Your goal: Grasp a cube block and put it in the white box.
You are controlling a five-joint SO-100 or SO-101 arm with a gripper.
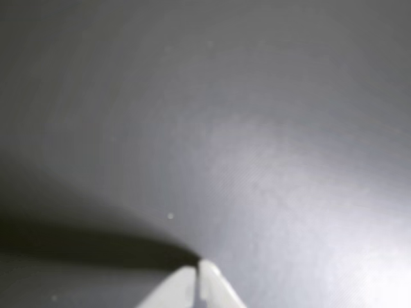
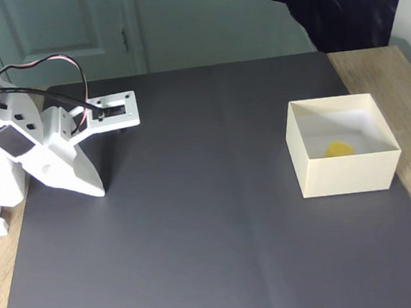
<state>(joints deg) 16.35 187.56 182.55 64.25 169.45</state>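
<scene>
The dark grey mat (image 2: 198, 234) lies nearest, spread over most of my worktop (image 2: 392, 65), whose bare wood shows at the right and left edges; I judge it is there to give a plain, even ground on which small things stand out. Next in size is my own white arm (image 2: 18, 156), folded low at the far left, well apart from everything else, which reads to me as a rest pose. The white box (image 2: 344, 173) stands on the right side of the mat, open top up, so a thing can be dropped in from above. My end effector (image 1: 197, 266) points down at the mat; in the wrist view its two pale fingertips meet with hardly a slit between them, closed on nothing. Smallest is the cube block (image 2: 339, 148), a yellow shape lying on the box's floor near its front wall, so I judge the task done.
</scene>
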